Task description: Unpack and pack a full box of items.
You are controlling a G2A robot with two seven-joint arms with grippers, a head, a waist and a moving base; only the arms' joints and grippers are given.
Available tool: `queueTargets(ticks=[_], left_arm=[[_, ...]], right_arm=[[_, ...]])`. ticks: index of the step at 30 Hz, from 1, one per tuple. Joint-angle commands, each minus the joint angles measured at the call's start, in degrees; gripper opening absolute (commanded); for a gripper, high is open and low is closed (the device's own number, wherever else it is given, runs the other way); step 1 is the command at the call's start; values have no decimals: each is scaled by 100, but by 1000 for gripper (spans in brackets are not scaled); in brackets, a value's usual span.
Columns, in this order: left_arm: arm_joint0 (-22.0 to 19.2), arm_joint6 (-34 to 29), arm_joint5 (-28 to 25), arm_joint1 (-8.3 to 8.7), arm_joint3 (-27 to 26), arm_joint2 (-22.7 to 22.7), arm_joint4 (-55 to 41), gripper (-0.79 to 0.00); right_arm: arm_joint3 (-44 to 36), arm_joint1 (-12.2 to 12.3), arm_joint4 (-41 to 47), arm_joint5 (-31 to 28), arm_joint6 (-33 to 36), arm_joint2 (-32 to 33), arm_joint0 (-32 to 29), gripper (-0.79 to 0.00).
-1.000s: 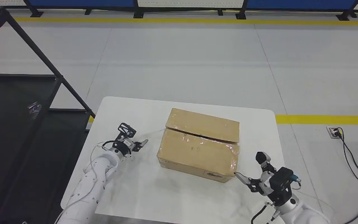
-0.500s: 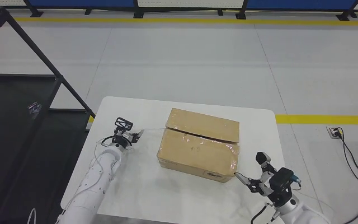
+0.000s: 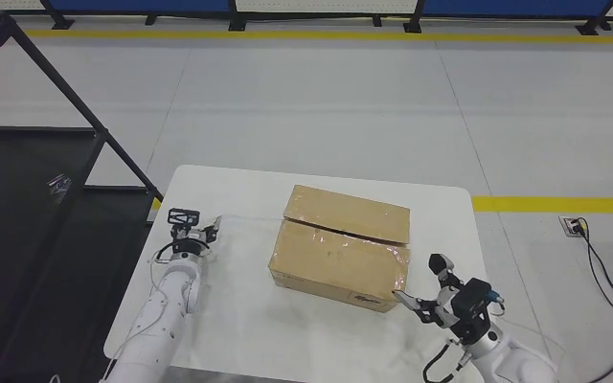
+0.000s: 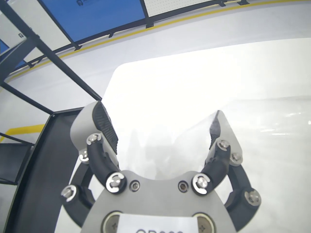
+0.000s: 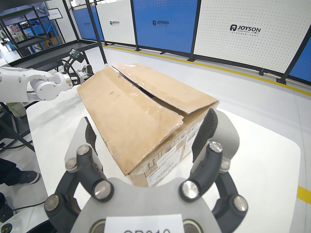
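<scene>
Here, left gripper (image 4: pixel 158 112) and right gripper (image 5: pixel 149 116) gape at white table (image 3: pixel 239 316); blue panels (image 5: pixel 167 8) behind.

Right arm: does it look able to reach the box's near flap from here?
Probably yes. The right gripper is open and close to a corner of the box, with nothing in the way. The near flap looks slightly lifted at that corner, so its edge seems exposed.
</scene>
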Motion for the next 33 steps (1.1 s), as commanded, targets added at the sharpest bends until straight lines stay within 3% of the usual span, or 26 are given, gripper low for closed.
queueTargets(ticks=[1, 14, 33], left_arm=[[56, -20, 110, 2, -23, -58, -85, 0], [310, -348, 561, -29, -235, -266, -467, 0], [907, -451, 583, -18, -713, -402, -496, 0]], right_arm=[[16, 2, -1, -13, 13, -13, 28, 0], [74, 16, -13, -49, 17, -65, 87, 0], [123, 37, -49, -99, -85, -121, 58, 0]])
